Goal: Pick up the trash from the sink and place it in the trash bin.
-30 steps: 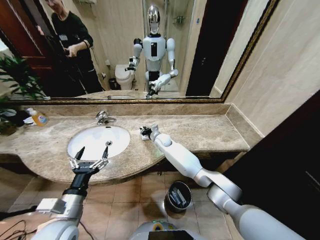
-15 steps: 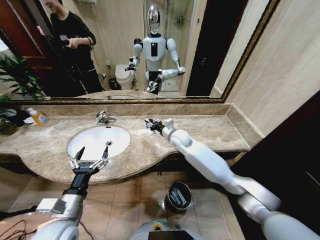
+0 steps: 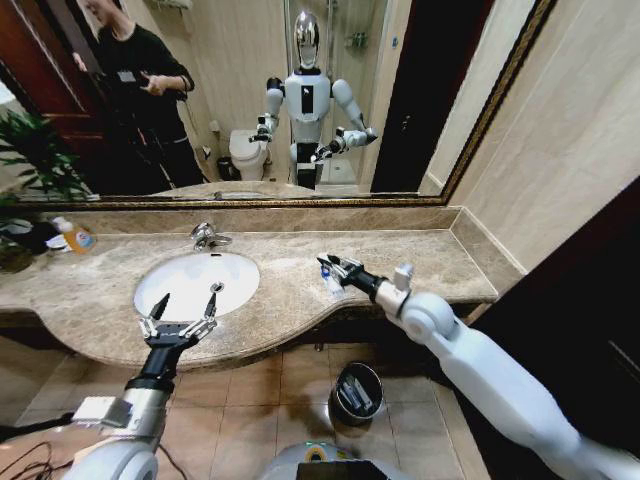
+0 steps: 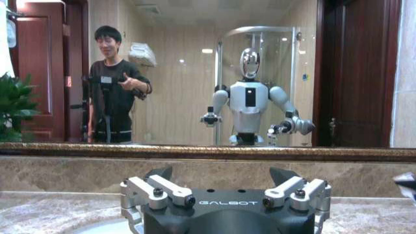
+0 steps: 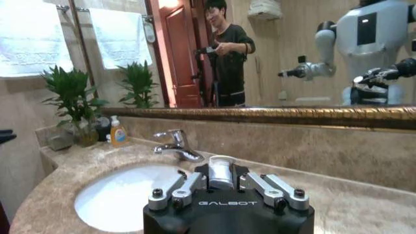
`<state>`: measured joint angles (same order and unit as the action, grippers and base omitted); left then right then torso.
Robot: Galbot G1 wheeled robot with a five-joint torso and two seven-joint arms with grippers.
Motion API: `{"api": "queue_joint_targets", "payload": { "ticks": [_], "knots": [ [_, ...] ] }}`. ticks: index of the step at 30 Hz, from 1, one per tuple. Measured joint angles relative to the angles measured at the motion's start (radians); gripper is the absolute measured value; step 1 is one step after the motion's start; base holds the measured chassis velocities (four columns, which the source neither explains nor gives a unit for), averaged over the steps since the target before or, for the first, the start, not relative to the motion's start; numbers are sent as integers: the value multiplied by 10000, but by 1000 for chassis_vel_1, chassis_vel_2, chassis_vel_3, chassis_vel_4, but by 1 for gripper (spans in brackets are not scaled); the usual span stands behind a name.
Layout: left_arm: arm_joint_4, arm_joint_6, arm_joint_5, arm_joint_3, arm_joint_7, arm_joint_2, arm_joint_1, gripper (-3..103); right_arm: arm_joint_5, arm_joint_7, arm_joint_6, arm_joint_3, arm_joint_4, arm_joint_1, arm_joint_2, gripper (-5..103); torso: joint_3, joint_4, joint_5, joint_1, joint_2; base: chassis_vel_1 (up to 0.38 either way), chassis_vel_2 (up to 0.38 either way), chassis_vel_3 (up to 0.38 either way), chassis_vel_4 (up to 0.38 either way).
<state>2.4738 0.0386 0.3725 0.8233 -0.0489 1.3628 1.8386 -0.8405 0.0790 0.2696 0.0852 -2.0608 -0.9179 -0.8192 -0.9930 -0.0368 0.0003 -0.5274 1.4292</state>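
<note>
The beige marble table point(image 3: 420, 262) carried the oval white sink point(image 3: 190, 280), chrome tap point(image 3: 207, 236) behind it; the basin looked bare of litter. On the floor below the table's front edge stood the trash bin point(image 3: 357, 392), small, dark, metal-rimmed, with pale scraps inside. The right hand point(image 3: 333, 270) hung above the table to the right of the sink, clenched on a small white tube point(image 3: 332, 284) with a blue mark; the right wrist view showed its white cap point(image 5: 221, 171) between the fingers. Judged light, stiff and slick, best pinched across the body as held. The left hand point(image 3: 180, 318) hovered released over the sink's near rim. Against the earlier pictures, the right hand had drawn from the back of the table toward the front edge, nearer the bin; left hand unchanged.
</note>
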Motion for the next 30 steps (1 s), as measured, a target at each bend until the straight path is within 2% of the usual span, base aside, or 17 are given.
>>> {"api": "queue_joint_targets", "payload": {
  "ticks": [2, 3, 6, 9, 12, 15, 21, 28, 30],
  "knots": [
    [0, 0, 0, 0, 0, 0, 0, 100, -36, -128, -56, 5, -46, -109, 83, 21, 0, 0, 1, 0, 0, 0, 0, 0, 0],
    [0, 0, 0, 0, 0, 0, 0, 100, -79, -460, -115, -2, -115, -278, 354, 21, 0, -1, 1, 0, 0, 0, 0, 0, 0],
    [0, 0, 0, 0, 0, 0, 0, 100, -60, -554, -186, 91, -228, -483, 673, 21, 0, 0, 0, 0, 0, 0, 0, 0, 0],
    [1, 0, 0, 0, 0, 0, 0, 100, -1, -425, -269, 600, -382, -840, 872, 21, -1, -3, -1, -1, 0, 0, 0, 0, 0],
    [1, 0, 0, 0, 0, 0, 0, 100, 240, 30, -389, 1272, -458, -1569, 893, 21, -1, -1, -4, -2, 0, 0, 0, 0, 0],
    [0, 0, 0, 0, 0, 0, 0, 100, 813, 398, -624, 1651, -397, -2336, 570, 21, -1, 1, -2, -1, 0, 0, 0, 0, 0],
    [0, 0, 0, 0, 1, 1, 0, 100, 1447, 629, -890, 1826, -218, -3039, -102, 21, -1, -1, -4, -1, -1, 0, 0, 0, 0],
    [1, 0, 0, 1, 1, 0, 0, 100, 1942, 770, -984, 2105, -260, -3808, -455, 21, -1, -2, -3, -2, -1, 0, 0, 0, 0],
    [0, 0, 0, 0, 0, 1, 0, 100, 2088, 1366, -1009, 2746, -259, -4505, -639, 21, -1, -2, -8, -2, -1, 0, 0, 0, 0]
  ]
}}
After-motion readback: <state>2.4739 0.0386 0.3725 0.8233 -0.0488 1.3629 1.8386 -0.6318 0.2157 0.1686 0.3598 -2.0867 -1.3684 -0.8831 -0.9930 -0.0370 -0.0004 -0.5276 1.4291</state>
